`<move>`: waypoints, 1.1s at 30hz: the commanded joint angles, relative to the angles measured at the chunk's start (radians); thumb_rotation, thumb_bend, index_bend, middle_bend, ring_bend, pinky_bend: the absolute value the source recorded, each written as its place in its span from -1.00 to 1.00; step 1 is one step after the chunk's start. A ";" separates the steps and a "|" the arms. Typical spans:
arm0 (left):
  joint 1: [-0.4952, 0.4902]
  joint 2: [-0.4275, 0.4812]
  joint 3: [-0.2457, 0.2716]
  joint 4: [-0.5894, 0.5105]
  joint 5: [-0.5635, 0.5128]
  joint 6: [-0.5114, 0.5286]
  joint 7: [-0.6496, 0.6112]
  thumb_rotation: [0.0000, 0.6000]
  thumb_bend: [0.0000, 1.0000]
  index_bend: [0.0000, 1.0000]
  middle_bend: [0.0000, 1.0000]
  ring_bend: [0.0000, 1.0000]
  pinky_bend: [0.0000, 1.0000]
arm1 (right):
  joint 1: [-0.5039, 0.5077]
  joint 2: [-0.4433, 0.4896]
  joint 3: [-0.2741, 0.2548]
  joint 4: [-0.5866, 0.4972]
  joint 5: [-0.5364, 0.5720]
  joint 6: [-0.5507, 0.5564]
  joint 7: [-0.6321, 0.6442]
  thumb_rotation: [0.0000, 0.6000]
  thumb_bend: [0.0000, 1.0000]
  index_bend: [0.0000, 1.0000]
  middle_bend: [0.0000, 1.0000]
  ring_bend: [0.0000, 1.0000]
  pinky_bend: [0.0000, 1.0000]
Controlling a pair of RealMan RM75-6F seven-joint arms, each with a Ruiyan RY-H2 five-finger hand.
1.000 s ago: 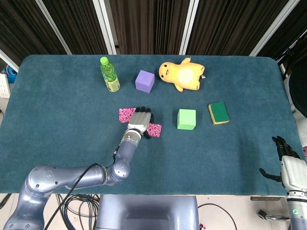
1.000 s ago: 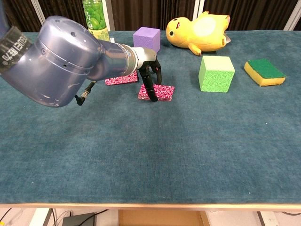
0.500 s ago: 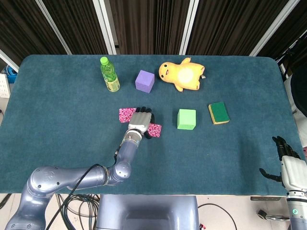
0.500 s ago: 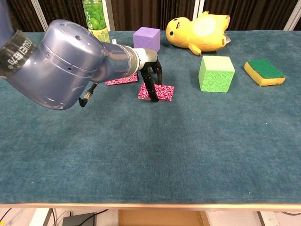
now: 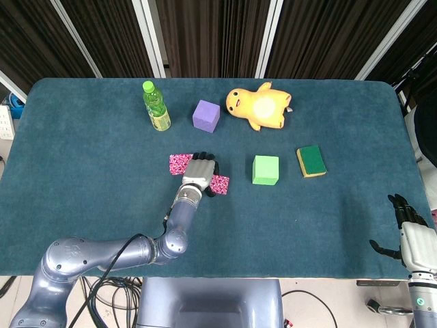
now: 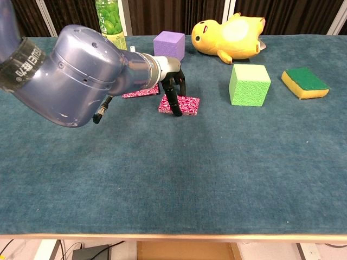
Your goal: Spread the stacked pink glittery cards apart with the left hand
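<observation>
Two pink glittery cards lie apart on the teal table [image 5: 89, 178]. One card [image 5: 179, 162] [image 6: 140, 91] sits to the left. The other card [image 5: 220, 184] [image 6: 185, 104] lies to the right, nearer the front. My left hand [image 5: 199, 173] [image 6: 172, 89] is between them, its dark thumb and fingers straddling the right card from front to back. It holds nothing. My right hand [image 5: 407, 232] hangs off the table's front right corner with fingers spread and nothing in it.
A green bottle [image 5: 156, 106] stands at the back left. A purple cube [image 5: 206, 115] and a yellow plush toy [image 5: 261, 105] lie behind the cards. A green cube [image 5: 265, 169] and a green-and-yellow sponge [image 5: 311, 161] sit to the right.
The right card and my left hand's fingertips have crept slightly toward the back and left. My right hand has not moved.
</observation>
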State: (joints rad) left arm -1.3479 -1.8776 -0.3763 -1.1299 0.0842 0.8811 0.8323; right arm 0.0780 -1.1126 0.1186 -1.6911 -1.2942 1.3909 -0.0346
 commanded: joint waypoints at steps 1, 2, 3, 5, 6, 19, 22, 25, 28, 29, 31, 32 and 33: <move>0.002 0.001 -0.003 -0.003 0.001 0.002 0.001 1.00 -0.47 0.01 -0.65 -1.00 -1.00 | 0.000 0.000 0.000 0.000 0.000 0.000 0.000 1.00 -0.69 -0.85 -0.90 -0.75 -0.55; 0.002 0.002 -0.004 -0.004 0.003 0.004 0.001 1.00 -0.47 0.01 -0.65 -1.00 -1.00 | 0.000 0.000 0.000 0.001 0.000 0.000 0.000 1.00 -0.69 -0.85 -0.90 -0.75 -0.55; 0.003 0.004 -0.004 -0.006 0.006 0.006 0.002 1.00 -0.47 0.01 -0.65 -1.00 -1.00 | 0.000 0.000 0.000 0.001 0.000 0.001 0.001 1.00 -0.69 -0.85 -0.90 -0.75 -0.55; 0.004 0.009 -0.008 -0.014 0.011 0.011 0.002 1.00 -0.47 0.01 -0.65 -1.00 -1.00 | 0.000 -0.001 0.000 0.001 -0.001 0.001 0.001 1.00 -0.69 -0.85 -0.90 -0.75 -0.55; 0.005 0.011 -0.010 -0.018 0.012 0.014 0.002 1.00 -0.47 0.01 -0.65 -1.00 -1.00 | 0.000 -0.001 0.000 0.001 -0.001 0.000 0.000 1.00 -0.69 -0.85 -0.90 -0.75 -0.55; 0.014 0.042 -0.016 -0.072 0.012 0.037 0.020 1.00 -0.47 0.02 -0.65 -1.00 -1.00 | 0.000 0.000 0.001 -0.001 0.002 0.000 0.000 1.00 -0.69 -0.85 -0.90 -0.75 -0.55; 0.015 0.046 -0.017 -0.078 0.013 0.035 0.021 1.00 -0.47 0.02 -0.65 -1.00 -1.00 | 0.001 0.000 0.001 -0.001 0.003 -0.001 0.000 1.00 -0.69 -0.85 -0.90 -0.75 -0.55; 0.017 0.053 -0.015 -0.090 0.017 0.041 0.025 1.00 -0.47 0.03 -0.65 -1.00 -1.00 | 0.001 0.000 0.001 -0.002 0.003 -0.002 -0.001 1.00 -0.69 -0.85 -0.90 -0.75 -0.55; 0.023 0.064 -0.009 -0.112 0.020 0.050 0.030 1.00 -0.47 0.03 -0.65 -1.00 -1.00 | 0.001 0.001 0.001 -0.002 0.004 -0.002 0.000 1.00 -0.69 -0.85 -0.90 -0.75 -0.55; 0.026 0.070 -0.006 -0.125 0.021 0.054 0.032 1.00 -0.47 0.03 -0.65 -1.00 -1.00 | 0.001 0.001 0.001 -0.002 0.004 -0.003 0.000 1.00 -0.69 -0.85 -0.90 -0.75 -0.55; 0.034 0.088 0.000 -0.162 0.024 0.071 0.036 1.00 -0.47 0.03 -0.65 -1.00 -1.00 | 0.002 0.000 0.001 -0.003 0.004 -0.004 0.001 1.00 -0.69 -0.85 -0.90 -0.75 -0.55; 0.041 0.102 0.006 -0.185 0.027 0.081 0.039 1.00 -0.47 0.03 -0.65 -1.00 -1.00 | 0.002 0.001 0.000 -0.003 0.004 -0.004 0.000 1.00 -0.69 -0.85 -0.90 -0.75 -0.55; 0.046 0.111 0.009 -0.202 0.027 0.089 0.040 1.00 -0.47 0.03 -0.65 -1.00 -1.00 | 0.002 0.001 0.000 -0.003 0.003 -0.004 0.000 1.00 -0.69 -0.85 -0.90 -0.75 -0.55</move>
State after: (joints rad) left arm -1.3134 -1.7871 -0.3765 -1.3005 0.1076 0.9523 0.8669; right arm 0.0797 -1.1115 0.1188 -1.6938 -1.2907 1.3865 -0.0345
